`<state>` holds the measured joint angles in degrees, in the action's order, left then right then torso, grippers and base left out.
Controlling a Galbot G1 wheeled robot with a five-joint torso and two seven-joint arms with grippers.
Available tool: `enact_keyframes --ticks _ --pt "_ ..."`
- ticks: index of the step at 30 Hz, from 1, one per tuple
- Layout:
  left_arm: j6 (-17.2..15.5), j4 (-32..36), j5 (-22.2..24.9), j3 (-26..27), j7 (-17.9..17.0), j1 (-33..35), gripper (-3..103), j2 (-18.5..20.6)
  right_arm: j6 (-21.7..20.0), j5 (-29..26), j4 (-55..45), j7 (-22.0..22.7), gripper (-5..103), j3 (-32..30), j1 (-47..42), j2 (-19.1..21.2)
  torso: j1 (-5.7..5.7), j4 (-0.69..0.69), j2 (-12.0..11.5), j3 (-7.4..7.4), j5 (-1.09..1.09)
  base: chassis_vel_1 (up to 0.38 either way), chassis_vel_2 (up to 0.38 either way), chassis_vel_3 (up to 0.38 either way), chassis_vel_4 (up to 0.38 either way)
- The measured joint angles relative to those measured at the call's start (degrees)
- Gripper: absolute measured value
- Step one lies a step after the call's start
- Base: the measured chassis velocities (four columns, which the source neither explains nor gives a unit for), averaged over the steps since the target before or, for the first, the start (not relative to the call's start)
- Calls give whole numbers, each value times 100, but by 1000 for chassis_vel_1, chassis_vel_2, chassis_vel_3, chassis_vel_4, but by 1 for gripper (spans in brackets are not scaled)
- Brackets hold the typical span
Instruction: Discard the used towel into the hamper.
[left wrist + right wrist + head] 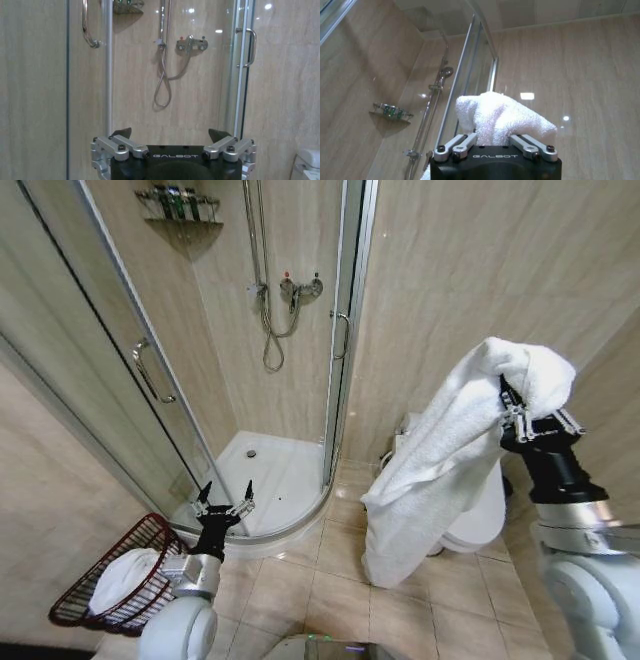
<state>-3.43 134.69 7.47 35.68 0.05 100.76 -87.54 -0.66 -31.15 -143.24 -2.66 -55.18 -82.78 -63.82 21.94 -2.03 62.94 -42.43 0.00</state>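
A large white towel [430, 470] hangs in a long fold from my right gripper [512, 415], which is shut on its upper part and held high at the right. The right wrist view has the bunched towel [495, 114] pinched between the fingers of that gripper [495, 140]. The hamper [150, 532], a dark reddish-brown wire basket, stands on the floor at the lower left with a white cloth [120, 575] lying inside it. My left gripper [222, 505] is low, just right of the hamper, open and empty, as the left wrist view of it [171, 133] also shows.
A glass shower enclosure [150, 370] with a white tray [275, 475] stands ahead, its door open. A white toilet [482, 515] sits behind the hanging towel at the right. Tiled floor [320, 580] lies between hamper and toilet.
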Motion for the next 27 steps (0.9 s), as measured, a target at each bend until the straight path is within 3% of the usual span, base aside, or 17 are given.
enact_keyframes --ticks 27 --pt "0 0 0 0 0 0 100 0 -1 9 0 -8 13 32 90 27 350 0 777 -426 0 0 0 0 0"
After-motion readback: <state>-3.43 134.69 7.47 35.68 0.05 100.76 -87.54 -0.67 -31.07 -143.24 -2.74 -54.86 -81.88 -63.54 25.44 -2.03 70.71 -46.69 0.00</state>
